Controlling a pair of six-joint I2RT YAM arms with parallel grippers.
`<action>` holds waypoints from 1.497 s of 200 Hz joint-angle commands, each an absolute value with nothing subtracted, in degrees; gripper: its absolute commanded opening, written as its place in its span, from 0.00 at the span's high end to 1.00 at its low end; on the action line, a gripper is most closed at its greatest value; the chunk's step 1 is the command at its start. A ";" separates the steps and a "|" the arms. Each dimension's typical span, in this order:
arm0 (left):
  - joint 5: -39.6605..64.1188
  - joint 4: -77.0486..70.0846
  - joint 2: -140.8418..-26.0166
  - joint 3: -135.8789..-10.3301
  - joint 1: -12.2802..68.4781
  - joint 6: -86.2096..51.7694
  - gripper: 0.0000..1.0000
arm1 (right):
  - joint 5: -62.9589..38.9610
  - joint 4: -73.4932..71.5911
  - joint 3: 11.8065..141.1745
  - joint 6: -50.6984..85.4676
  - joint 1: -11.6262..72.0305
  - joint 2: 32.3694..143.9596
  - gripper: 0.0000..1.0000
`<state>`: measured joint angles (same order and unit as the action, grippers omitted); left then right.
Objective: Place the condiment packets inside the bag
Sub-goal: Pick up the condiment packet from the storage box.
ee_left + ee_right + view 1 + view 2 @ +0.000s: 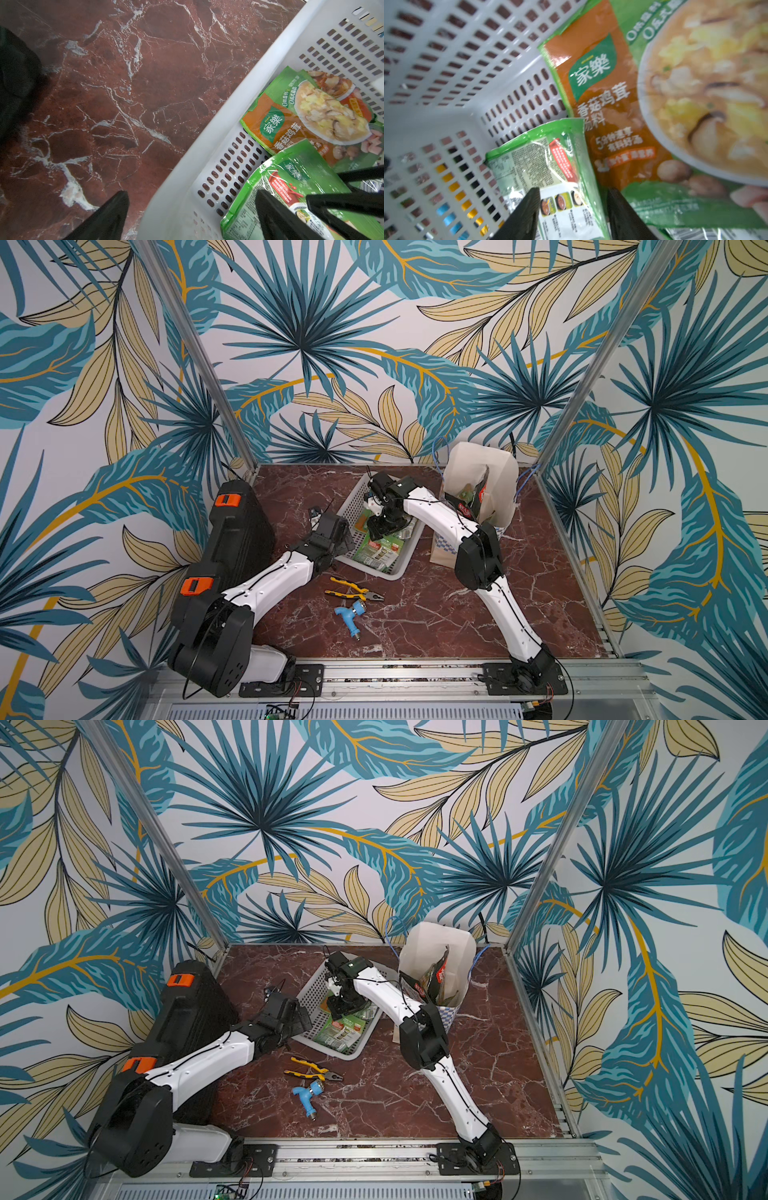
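- Several condiment packets [468, 502] already inside the bag [498, 472], standing on end and poking above its rim: dark ones with a red logo, something green among them.
- Bag upright toward the far right of the marble table [415, 614], mouth open, just beside the white basket [352, 499].
- More left to move: at least three green and orange pouches lying overlapped on the basket floor in both top views, exact count hidden under the right arm.
- Right gripper [573, 190] down in the basket, fingers pressed against both sides of a green packet [542, 158], buckling it upward between them. Pinched by the look of it, firmness of the hold unclear.
- That packet not yet clear of the basket, overlapping an orange-fronted packet [291, 124] beneath it.
- Left gripper [192, 192] spread wide and empty at the basket's rim, one finger outside over the table, the other inside over the pouches.
- Judged roughly midway: for each remaining pouch, still a lift, a carry across to the bag and a release through its mouth.
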<state>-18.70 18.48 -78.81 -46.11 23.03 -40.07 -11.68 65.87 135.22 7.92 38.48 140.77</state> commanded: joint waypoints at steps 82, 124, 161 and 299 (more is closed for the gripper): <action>-17.08 17.05 -76.42 -46.23 22.67 -39.40 0.00 | -11.01 66.21 129.81 5.18 39.26 136.90 0.67; -16.62 16.55 -75.29 -45.63 22.65 -39.14 0.00 | -4.67 64.62 129.04 5.01 40.50 134.06 0.91; -14.48 12.79 -71.17 -43.48 22.73 -37.93 0.00 | -2.23 56.32 122.81 5.92 41.91 122.17 1.00; -12.75 5.37 -64.48 -39.27 26.39 -33.20 0.00 | 9.29 40.63 111.49 13.62 42.31 88.95 1.00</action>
